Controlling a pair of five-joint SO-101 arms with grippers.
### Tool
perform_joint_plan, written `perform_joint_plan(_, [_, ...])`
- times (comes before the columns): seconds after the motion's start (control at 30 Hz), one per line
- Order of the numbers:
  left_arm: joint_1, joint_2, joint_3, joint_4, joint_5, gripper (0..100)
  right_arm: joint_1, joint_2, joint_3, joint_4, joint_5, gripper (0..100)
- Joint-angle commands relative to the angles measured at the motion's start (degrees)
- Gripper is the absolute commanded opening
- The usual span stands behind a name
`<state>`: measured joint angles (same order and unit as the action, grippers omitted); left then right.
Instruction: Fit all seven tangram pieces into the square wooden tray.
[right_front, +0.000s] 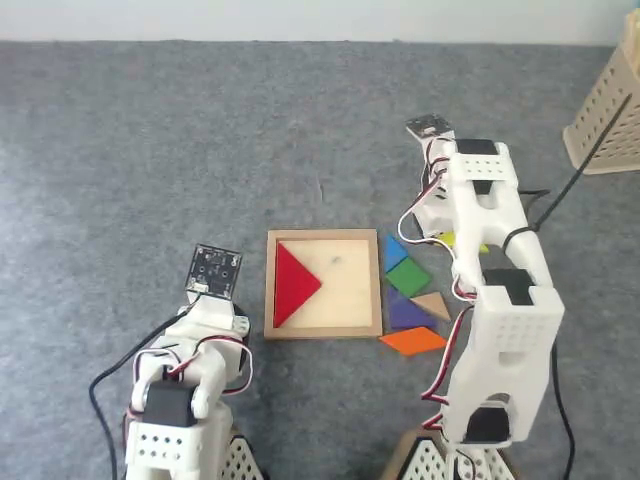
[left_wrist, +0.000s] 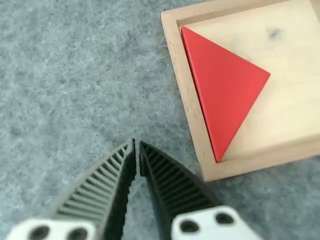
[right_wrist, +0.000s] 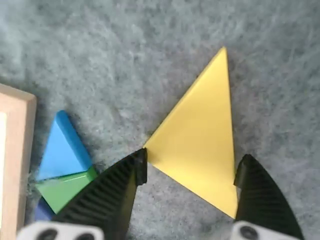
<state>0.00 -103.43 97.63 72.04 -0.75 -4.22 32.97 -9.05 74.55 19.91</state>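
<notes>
The square wooden tray (right_front: 323, 235) lies mid-table with a red triangle (right_front: 293, 285) against its left wall. Right of the tray lie a blue triangle (right_front: 393, 250), green square (right_front: 408, 274), tan triangle (right_front: 432, 304), purple triangle (right_front: 407, 312) and orange parallelogram (right_front: 413, 340). A yellow triangle (right_wrist: 200, 135) lies flat on the carpet beyond them. My right gripper (right_wrist: 194, 162) is open, low over it, one finger at its corner and one by its long edge. My left gripper (left_wrist: 136, 147) is shut on nothing, over carpet just off the tray's (left_wrist: 187, 100) near-left corner, close to the red triangle (left_wrist: 225, 85).
A beige perforated basket (right_front: 608, 100) stands at the far right edge. Grey carpet covers the table, with open room left of and behind the tray. The right arm's body (right_front: 500, 300) hangs over the area beside the loose pieces.
</notes>
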Motion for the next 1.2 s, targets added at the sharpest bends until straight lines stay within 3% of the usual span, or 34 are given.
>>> perform_joint_plan(0.0, [-0.26,-1.23,-1.1,0.35,0.35,1,-0.22,-3.3,-0.88,1.45,-0.53,28.5])
perform_joint_plan(0.13, [-0.26,-1.23,-1.1,0.35,0.35,1,-0.92,-8.13,-0.53,3.21,-0.35,29.5])
perform_joint_plan(0.3, [-0.26,-1.23,-1.1,0.35,0.35,1,-3.74,-8.4,-0.44,6.29,3.25,37.4])
perform_joint_plan(0.8, [-0.26,-1.23,-1.1,0.35,0.35,1,-2.77,0.57,-0.79,0.75,7.65,37.3])
perform_joint_plan(1.07, [-0.26,-1.23,-1.1,0.35,0.35,1,-2.24,1.71,-0.97,-2.24,6.86,37.3])
perform_joint_plan(1.17, [-0.26,-1.23,-1.1,0.35,0.35,1,-2.24,1.98,-2.37,-2.15,1.76,37.3])
